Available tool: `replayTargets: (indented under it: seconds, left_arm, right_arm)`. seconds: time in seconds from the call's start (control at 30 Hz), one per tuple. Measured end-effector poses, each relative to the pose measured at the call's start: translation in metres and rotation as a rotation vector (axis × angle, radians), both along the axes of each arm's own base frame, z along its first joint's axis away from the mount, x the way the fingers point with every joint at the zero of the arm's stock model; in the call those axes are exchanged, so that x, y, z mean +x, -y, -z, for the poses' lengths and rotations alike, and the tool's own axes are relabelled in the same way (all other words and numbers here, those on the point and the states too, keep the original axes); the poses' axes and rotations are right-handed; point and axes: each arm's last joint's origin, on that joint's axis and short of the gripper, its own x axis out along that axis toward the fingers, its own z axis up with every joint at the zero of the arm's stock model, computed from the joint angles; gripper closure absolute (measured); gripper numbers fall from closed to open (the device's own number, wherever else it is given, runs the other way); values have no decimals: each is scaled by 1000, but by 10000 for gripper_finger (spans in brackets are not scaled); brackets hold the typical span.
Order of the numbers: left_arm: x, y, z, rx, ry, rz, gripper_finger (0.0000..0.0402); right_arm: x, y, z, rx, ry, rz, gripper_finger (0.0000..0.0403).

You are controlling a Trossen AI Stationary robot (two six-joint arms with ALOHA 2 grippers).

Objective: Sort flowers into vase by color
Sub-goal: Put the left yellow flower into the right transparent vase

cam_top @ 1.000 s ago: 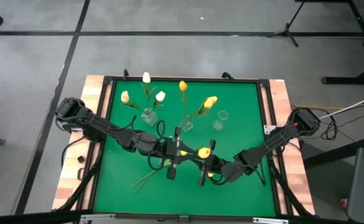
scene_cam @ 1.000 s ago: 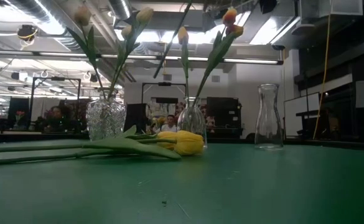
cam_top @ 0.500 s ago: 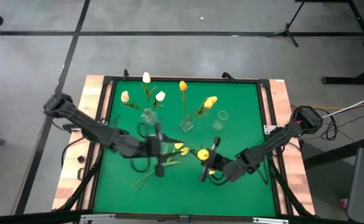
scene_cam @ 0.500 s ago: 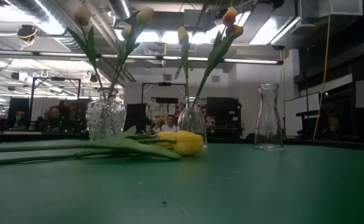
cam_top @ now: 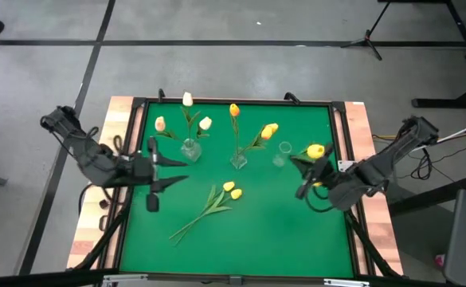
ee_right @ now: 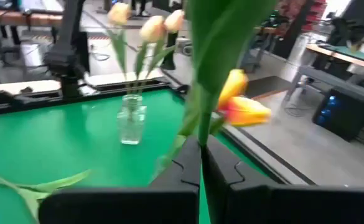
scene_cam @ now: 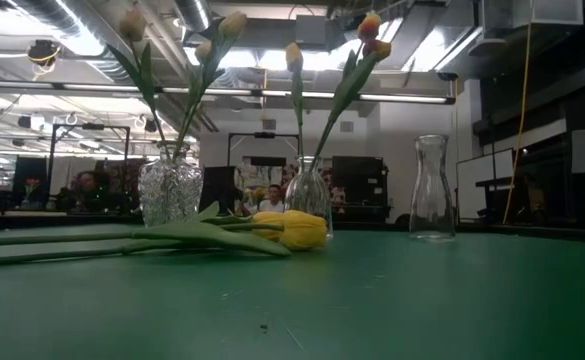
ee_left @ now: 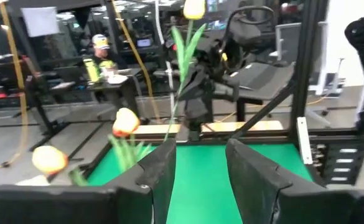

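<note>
Beside the empty vase (cam_top: 281, 151), right gripper (cam_top: 307, 176) clamps a yellow tulip (cam_top: 315, 150) by its stem, apparently for insertion; left gripper (cam_top: 162, 170), fingers apart, waits farther off.

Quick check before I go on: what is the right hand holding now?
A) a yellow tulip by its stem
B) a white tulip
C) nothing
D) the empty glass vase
A: the right hand is shut on the green stem of a yellow tulip, lifted beside the empty vase.
</note>
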Motion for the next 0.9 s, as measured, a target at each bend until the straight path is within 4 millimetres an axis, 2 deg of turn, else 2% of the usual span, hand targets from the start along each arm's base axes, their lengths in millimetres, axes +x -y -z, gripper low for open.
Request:
replayTargets:
  seconds: [0.2, 0.47, 0.73, 0.9]
  left_arm:
    - [-16, 1, -2, 34, 0, -76, 263]
    - [-26, 4, 6, 62, -37, 5, 263]
    - [-54, -19, 23, -77, 20, 229, 263]
    - [-70, -37, 42, -154, 113, 224, 263]
  right_arm:
    - [-27, 16, 1, -1, 1, 77, 402]
    - [-48, 34, 16, 39, -30, 186, 402]
    - [-53, 37, 15, 64, -29, 188, 402]
    - [-55, 38, 15, 93, -55, 169, 403]
